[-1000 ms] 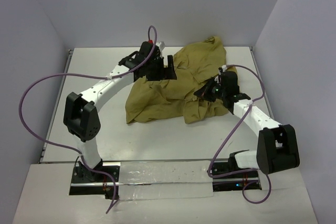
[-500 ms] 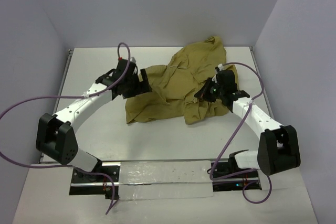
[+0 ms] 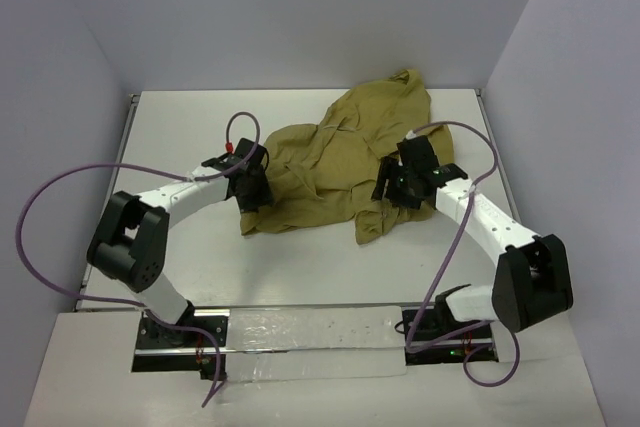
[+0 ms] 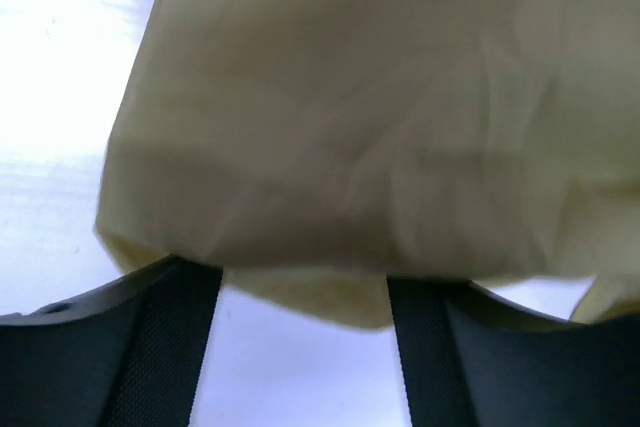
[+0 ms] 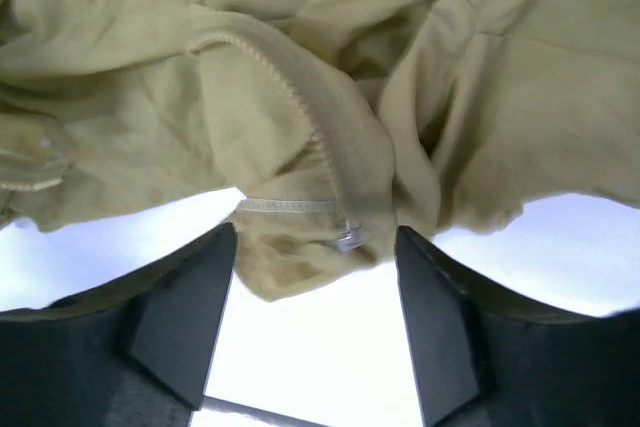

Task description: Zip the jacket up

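Note:
The olive-tan jacket lies crumpled on the white table, from the back middle down toward the centre. My left gripper sits at its lower left edge. In the left wrist view the jacket drapes over the tips of the two dark fingers, which stand apart with a hem fold between them. My right gripper is over the jacket's right part and is open. Between its fingers lie a zipper row and a small metal slider. It grips nothing.
Bare white table lies left of the jacket, and more in front of it. Grey walls close in the back and both sides. Purple cables loop off both arms. A raised rim runs along the table's left edge.
My left arm swung from the jacket's back left down to its lower left edge, its jaws narrowing. My right gripper opened, let go of the cloth and shifted slightly toward the front.

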Controlling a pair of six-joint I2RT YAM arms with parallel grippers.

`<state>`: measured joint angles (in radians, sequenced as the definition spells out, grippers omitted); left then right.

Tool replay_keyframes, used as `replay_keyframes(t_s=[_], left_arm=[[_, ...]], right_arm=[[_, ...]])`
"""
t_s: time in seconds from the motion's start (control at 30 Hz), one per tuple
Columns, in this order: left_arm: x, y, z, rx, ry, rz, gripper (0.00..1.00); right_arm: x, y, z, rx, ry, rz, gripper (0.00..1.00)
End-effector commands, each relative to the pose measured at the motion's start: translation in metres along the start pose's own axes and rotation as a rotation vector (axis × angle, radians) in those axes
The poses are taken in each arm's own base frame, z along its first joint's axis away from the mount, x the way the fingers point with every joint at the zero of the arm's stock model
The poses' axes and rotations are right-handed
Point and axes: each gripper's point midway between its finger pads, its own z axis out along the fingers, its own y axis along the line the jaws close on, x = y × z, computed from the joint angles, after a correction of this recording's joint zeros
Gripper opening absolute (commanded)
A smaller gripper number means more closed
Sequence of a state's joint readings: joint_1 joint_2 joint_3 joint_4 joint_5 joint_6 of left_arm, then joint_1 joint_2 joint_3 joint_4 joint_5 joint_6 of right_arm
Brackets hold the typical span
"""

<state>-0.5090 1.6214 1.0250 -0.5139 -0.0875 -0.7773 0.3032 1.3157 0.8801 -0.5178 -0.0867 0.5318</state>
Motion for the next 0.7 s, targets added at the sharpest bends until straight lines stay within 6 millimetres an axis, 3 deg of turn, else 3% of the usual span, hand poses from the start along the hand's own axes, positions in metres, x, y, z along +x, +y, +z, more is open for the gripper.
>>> replay_keyframes(t_s=[0.0, 0.07, 0.1, 0.17, 0.4, 0.57, 0.67], left_arm=[[-0.031, -0.011, -0.001, 0.002, -0.090, 0.009, 0.23], [-0.033, -0.007, -0.005, -0.001, -0.096, 0.014, 0.03], [-0.033, -0.005, -0.007, 0.000, -0.095, 0.013, 0.00], [-0.032, -0.001, -0.013, 0.008, -0.097, 0.013, 0.00], [-0.028, -0.002, -0.034, 0.061, -0.096, 0.013, 0.00], [-0.026, -0.004, -0.049, 0.097, -0.099, 0.020, 0.00], [-0.024, -0.002, -0.058, 0.103, -0.103, 0.020, 0.00]], right_arm=[[-0.048, 0.056, -0.050, -0.016, -0.188, -0.181, 0.75], [-0.056, 0.083, -0.057, -0.044, -0.201, -0.244, 0.75], [-0.058, 0.098, -0.058, -0.060, -0.199, -0.276, 0.75], [-0.062, 0.135, -0.061, -0.113, -0.207, -0.337, 0.76], [-0.082, 0.199, -0.029, -0.203, -0.172, -0.374, 0.77], [-0.092, 0.227, -0.009, -0.245, -0.159, -0.372, 0.78], [-0.078, 0.240, 0.020, -0.248, -0.074, -0.411, 0.78]])
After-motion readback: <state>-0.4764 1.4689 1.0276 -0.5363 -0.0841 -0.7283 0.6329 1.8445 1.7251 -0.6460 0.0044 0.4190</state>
